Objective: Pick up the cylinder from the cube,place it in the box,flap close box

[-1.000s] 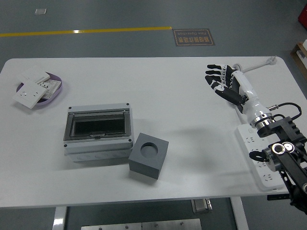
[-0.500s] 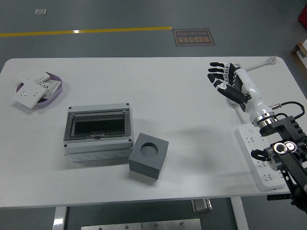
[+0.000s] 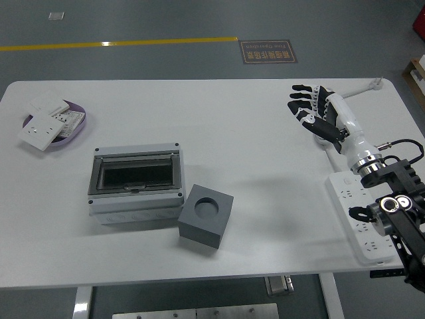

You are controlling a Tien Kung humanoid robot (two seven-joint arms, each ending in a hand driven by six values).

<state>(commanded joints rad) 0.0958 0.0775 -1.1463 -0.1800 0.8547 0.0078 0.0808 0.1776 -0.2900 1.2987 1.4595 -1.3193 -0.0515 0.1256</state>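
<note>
Reaching in from the right edge in the head view, the right robot hand (image 3: 313, 113) hangs over the far right part of the white table (image 3: 226, 139). Its black-tipped fingers (image 3: 300, 100) are spread wide and point to the left, and they hold nothing. The black arm behind it passes over a white power strip (image 3: 358, 219) that lies at the right edge of the table. The left arm does not appear in this view.

On the left half of the table, toward the near side, stands the grey box (image 3: 136, 185). Its clear flap is down over the opening, and the inside looks dark; I cannot tell if the cylinder is under the flap. Just beside the near right corner of the box sits the dark grey cube (image 3: 206, 216), turned a little. The round hole (image 3: 207, 207) in its top face shows no cylinder in it. The robot hand is well apart from both the box and the cube.

At the far left of the table there is a purple dish (image 3: 74, 133) with white switch plates (image 3: 45, 123) piled in it.
</note>
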